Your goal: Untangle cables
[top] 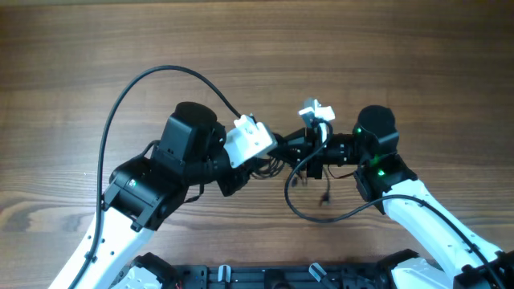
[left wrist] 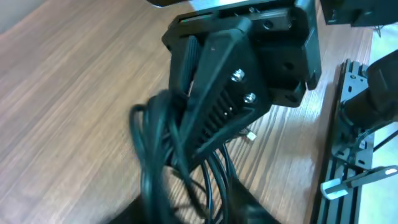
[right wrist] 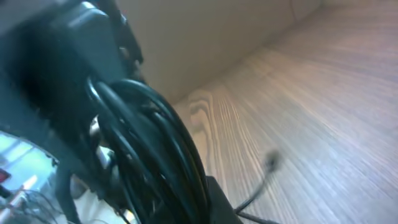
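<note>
No cables (left wrist: 149,155) separated yet: the bundle hangs tangled between left gripper (top: 277,152) and right gripper (top: 309,151), only the right seemingly pinched on it.

The left arm (top: 152,185) has a white lower link and blocky black upper housings. A thick black cable (top: 120,104) arcs along it to a white wrist camera mount (top: 249,138). The right arm (top: 385,172) is coloured the same, with a green light (top: 374,171) and a smaller white mount (top: 316,109). The left wrist view shows a ribbed black finger (left wrist: 217,93) bearing two silver screws (left wrist: 237,76).
</note>
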Tool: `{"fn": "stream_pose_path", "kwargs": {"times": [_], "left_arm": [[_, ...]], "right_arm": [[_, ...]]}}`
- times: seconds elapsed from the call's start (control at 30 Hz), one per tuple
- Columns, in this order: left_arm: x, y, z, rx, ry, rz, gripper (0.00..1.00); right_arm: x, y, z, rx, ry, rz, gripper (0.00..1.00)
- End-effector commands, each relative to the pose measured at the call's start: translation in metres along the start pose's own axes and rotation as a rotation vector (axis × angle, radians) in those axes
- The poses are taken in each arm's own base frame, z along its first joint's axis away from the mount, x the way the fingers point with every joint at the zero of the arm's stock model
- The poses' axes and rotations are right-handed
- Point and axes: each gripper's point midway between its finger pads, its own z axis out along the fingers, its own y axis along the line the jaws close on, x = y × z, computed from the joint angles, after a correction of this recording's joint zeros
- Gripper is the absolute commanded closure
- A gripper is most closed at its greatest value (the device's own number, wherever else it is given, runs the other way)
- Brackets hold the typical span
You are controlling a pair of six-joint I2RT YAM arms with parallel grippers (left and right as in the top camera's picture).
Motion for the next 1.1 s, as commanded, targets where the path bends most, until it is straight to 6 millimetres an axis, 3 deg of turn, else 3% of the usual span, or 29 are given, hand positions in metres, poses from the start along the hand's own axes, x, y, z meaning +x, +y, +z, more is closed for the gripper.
{"fn": "stream_pose_path", "kwargs": {"times": [0.0, 0.03, 0.13, 0.17, 0.2, 0.27, 0.33, 0.37, 0.43, 0.53, 0.63, 0.77, 0.8, 0.83, 0.87, 1.07], "left_arm": [[-0.005, 0.003, -0.007, -0.007, -0.031, -0.005, 0.00], [-0.004, 0.011, -0.009, -0.031, -0.030, -0.049, 0.00], [0.004, 0.058, -0.023, -0.197, -0.055, -0.345, 0.00], [0.003, 0.071, -0.029, -0.230, -0.093, -0.485, 0.00], [-0.001, 0.087, -0.036, -0.242, -0.172, -0.754, 0.00], [0.000, 0.081, -0.033, -0.164, -0.184, -1.007, 0.00], [-0.005, 0.073, -0.024, -0.089, -0.171, -1.023, 0.00], [-0.009, 0.075, -0.016, -0.069, -0.179, -1.105, 0.00], [-0.014, 0.080, 0.008, -0.015, -0.175, -1.445, 0.01], [0.006, 0.078, 0.054, -0.011, -0.044, -1.783, 0.21], [0.023, 0.063, 0.098, 0.008, 0.110, -2.035, 0.09], [0.001, 0.061, 0.108, 0.075, 0.055, -2.008, 0.11], [-0.002, 0.063, 0.108, 0.077, 0.037, -2.001, 0.16], [0.000, 0.067, 0.109, 0.055, 0.021, -2.001, 0.36], [0.000, 0.067, 0.109, 0.052, 0.020, -2.026, 0.44], [0.006, 0.074, 0.113, 0.007, 0.005, -2.110, 0.64]], "right_arm": [[-0.029, -0.023, -0.003, 0.124, -0.153, 0.313, 0.96], [-0.038, -0.032, -0.006, 0.168, -0.213, 0.377, 0.96], [-0.052, -0.067, -0.020, 0.324, -0.384, 0.546, 0.96], [-0.054, -0.073, -0.024, 0.354, -0.422, 0.577, 0.96], [-0.057, -0.078, -0.027, 0.378, -0.447, 0.575, 0.96], [-0.057, -0.080, -0.028, 0.386, -0.453, 0.578, 0.96], [-0.055, -0.081, -0.028, 0.390, -0.448, 0.588, 0.96], [-0.051, -0.084, -0.028, 0.405, -0.443, 0.608, 0.96], [-0.041, -0.097, -0.033, 0.473, -0.450, 0.664, 0.96], [-0.036, -0.102, -0.035, 0.505, -0.454, 0.682, 0.96], [-0.036, -0.102, -0.035, 0.507, -0.452, 0.679, 0.96], [-0.034, -0.103, -0.036, 0.521, -0.436, 0.641, 0.96], [-0.031, -0.105, -0.036, 0.532, -0.429, 0.652, 0.96], [-0.028, -0.106, -0.036, 0.539, -0.422, 0.663, 0.96], [-0.025, -0.107, -0.036, 0.546, -0.415, 0.671, 0.96], [-0.025, -0.107, -0.036, 0.544, -0.416, 0.675, 0.95]]}}
